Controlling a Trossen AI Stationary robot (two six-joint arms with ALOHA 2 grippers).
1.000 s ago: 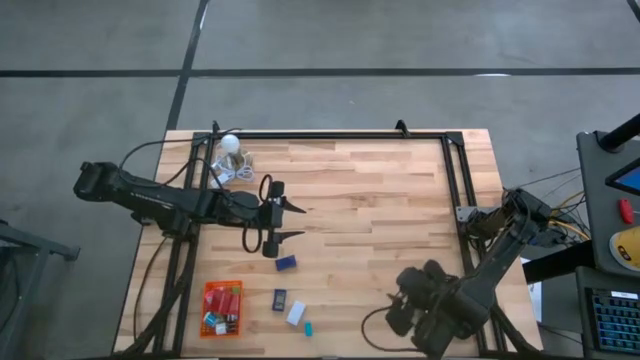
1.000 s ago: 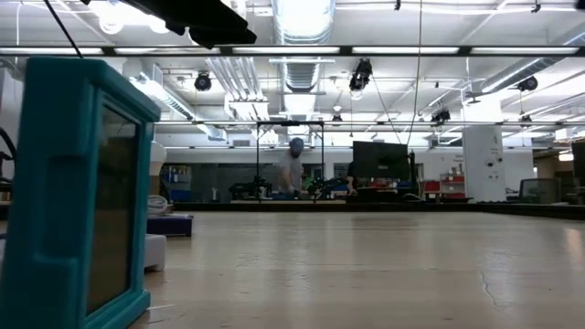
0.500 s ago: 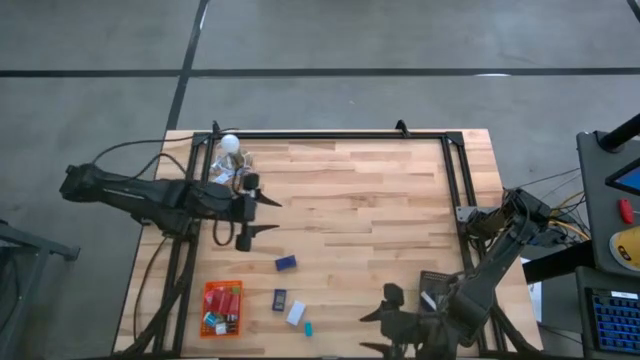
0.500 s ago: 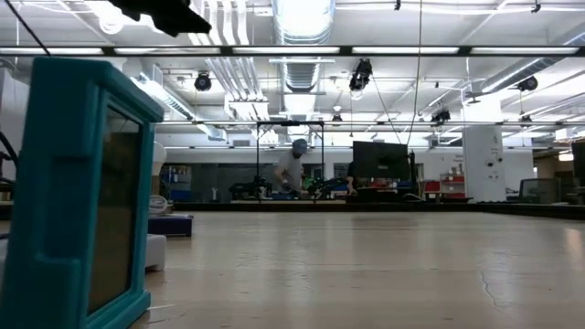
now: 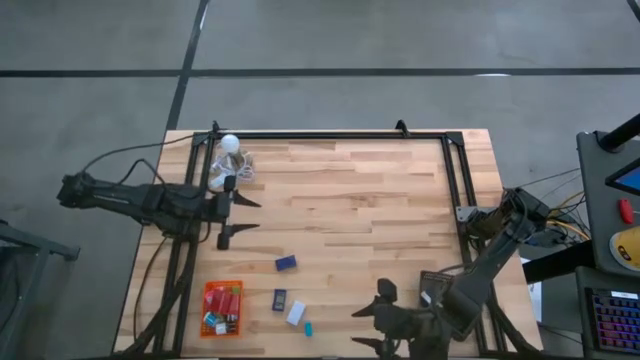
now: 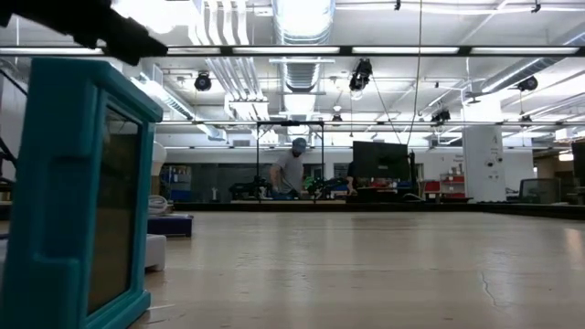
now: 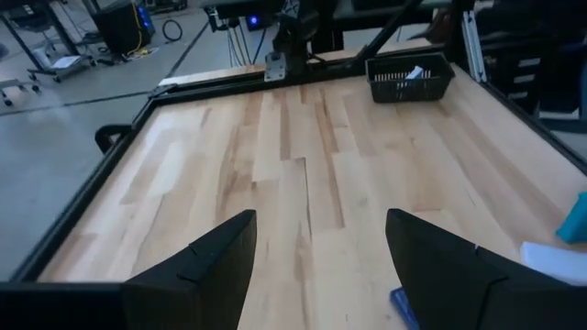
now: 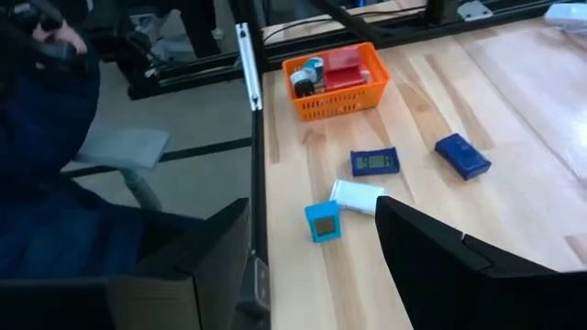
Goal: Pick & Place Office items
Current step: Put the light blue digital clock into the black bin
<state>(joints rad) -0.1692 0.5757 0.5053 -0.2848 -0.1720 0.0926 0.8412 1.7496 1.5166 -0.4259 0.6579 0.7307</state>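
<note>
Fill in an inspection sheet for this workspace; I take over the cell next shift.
Surface: wooden table, black frame rails.
Job's things: orange tray holding pieces; loose navy block, navy flat piece, white piece, teal piece.
Clutter: white bulb with coiled cord; black basket.
End effectors: left end effector open, empty; right end effector open, empty.
Cables: along both arms.
Surroundings: person far behind.

Left tool (image 5: 236,214) gapes over the table's left side; right tool (image 5: 366,327) gapes near its front edge.
</note>
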